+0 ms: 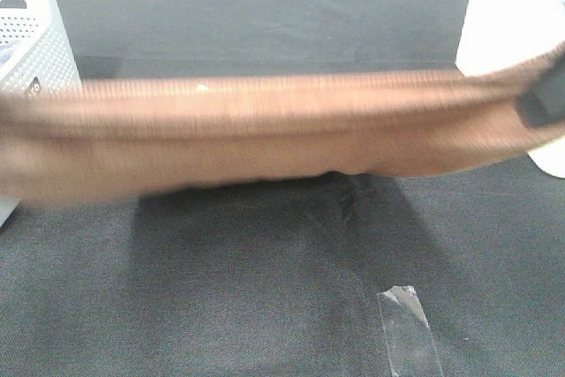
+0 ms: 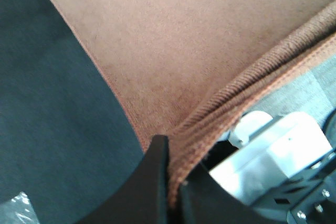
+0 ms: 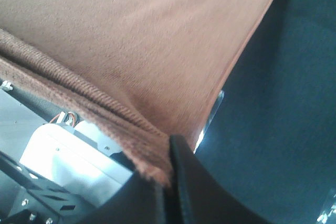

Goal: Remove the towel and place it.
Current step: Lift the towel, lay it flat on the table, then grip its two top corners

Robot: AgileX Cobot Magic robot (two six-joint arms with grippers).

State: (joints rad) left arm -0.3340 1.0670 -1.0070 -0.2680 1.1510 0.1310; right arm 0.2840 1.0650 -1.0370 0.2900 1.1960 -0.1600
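The brown towel [image 1: 265, 134] hangs stretched wide across the exterior high view, lifted above the black table and blurred by motion. In the left wrist view my left gripper [image 2: 170, 169] is shut on the stitched edge of the towel [image 2: 184, 40] at one corner. In the right wrist view my right gripper [image 3: 167, 169] is shut on the towel's [image 3: 131, 35] ribbed edge at the other corner. In the exterior high view the right gripper [image 1: 540, 105] shows as a dark block at the towel's right end. The left gripper is hidden at the left edge.
A white perforated basket [image 1: 33, 46] stands at the back left, partly behind the towel. A white object [image 1: 516, 6] sits at the back right. A clear plastic strip [image 1: 408, 333] lies on the black tablecloth [image 1: 221, 289] near the front.
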